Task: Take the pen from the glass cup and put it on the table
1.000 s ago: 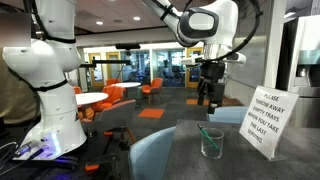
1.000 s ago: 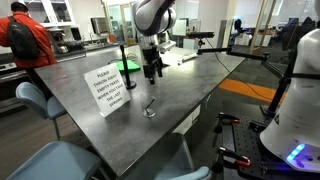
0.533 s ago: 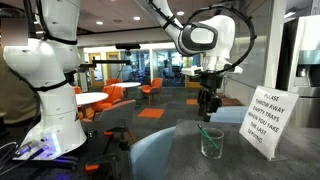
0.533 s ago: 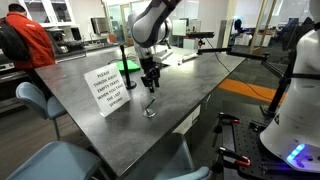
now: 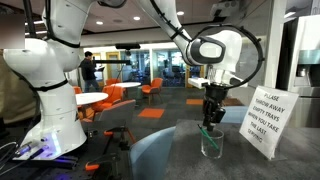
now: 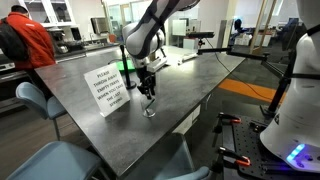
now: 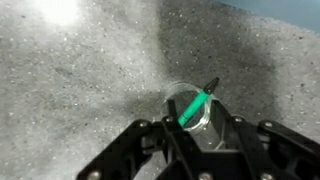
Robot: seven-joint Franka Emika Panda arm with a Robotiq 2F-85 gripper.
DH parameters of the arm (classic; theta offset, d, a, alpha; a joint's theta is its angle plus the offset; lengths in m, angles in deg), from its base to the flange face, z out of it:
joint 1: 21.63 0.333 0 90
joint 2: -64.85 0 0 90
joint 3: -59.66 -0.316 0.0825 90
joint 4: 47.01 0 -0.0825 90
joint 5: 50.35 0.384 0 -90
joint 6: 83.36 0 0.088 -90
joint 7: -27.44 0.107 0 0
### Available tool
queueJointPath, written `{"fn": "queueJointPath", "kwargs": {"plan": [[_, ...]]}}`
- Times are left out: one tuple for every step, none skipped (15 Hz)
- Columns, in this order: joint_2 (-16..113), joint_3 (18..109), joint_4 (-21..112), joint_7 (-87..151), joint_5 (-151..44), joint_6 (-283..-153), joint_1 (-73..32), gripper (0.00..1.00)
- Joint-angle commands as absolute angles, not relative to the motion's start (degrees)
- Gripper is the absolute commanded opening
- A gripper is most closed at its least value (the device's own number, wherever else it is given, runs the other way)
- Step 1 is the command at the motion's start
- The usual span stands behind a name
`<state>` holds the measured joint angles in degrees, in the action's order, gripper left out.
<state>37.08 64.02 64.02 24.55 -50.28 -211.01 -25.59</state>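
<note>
The glass cup (image 5: 212, 144) (image 6: 149, 108) stands on the grey-blue table (image 5: 160, 152) (image 6: 205, 80), beside a white sign. The green pen (image 5: 209, 133) (image 7: 193, 106) leans inside it, its dark tip over the rim. My gripper (image 5: 208, 122) (image 6: 148, 92) hangs straight down over the cup, its fingertips at the top of the pen. In the wrist view my gripper (image 7: 197, 118) has one black finger on each side of the cup (image 7: 206, 124). The jaws are partly narrowed and still open, with a gap wider than the pen. The pen's lower end lies close to one finger.
The white sign (image 5: 262, 122) (image 6: 110, 88) stands upright close beside the cup. My white body (image 5: 45, 85) stands by the table. A person in red (image 6: 25, 45) and a blue chair (image 6: 35, 100) are on the far side.
My gripper has come down from above the table to the top of the cup. Its jaws have narrowed above the cup.
</note>
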Motion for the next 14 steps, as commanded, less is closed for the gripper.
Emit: {"fn": "queueJointPath", "kwargs": {"plan": [[33.0, 63.1, 59.2, 26.1, -48.9, -208.4, -26.1, 0.42], [32.0, 63.1, 58.1, 26.2, -48.6, -208.0, -26.1, 0.4], [31.0, 63.0, 57.2, 26.3, -48.4, -207.8, -26.1, 0.38], [30.0, 63.0, 56.3, 26.4, -48.2, -207.5, -26.1, 0.41], [29.1, 63.0, 55.4, 26.6, -48.1, -207.0, -26.1, 0.41], [28.4, 63.1, 54.7, 27.1, -48.0, -206.6, -26.1, 0.43], [27.8, 63.1, 54.0, 27.6, -48.0, -206.0, -26.1, 0.44], [27.2, 63.1, 53.4, 27.6, -47.9, -205.5, -26.2, 0.47], [26.6, 63.2, 52.7, 27.9, -48.0, -204.7, -26.1, 0.45], [26.2, 63.2, 52.2, 28.3, -47.9, -204.0, -26.1, 0.43], [25.8, 63.1, 51.7, 28.6, -47.8, -203.4, -26.2, 0.36], [25.5, 63.2, 51.3, 29.1, -47.8, -202.7, -26.1, 0.36], [25.2, 63.3, 50.9, 29.6, -47.8, -202.2, -26.1, 0.36], [24.9, 63.3, 50.6, 30.0, -47.8, -201.7, -26.1, 0.27]]}}
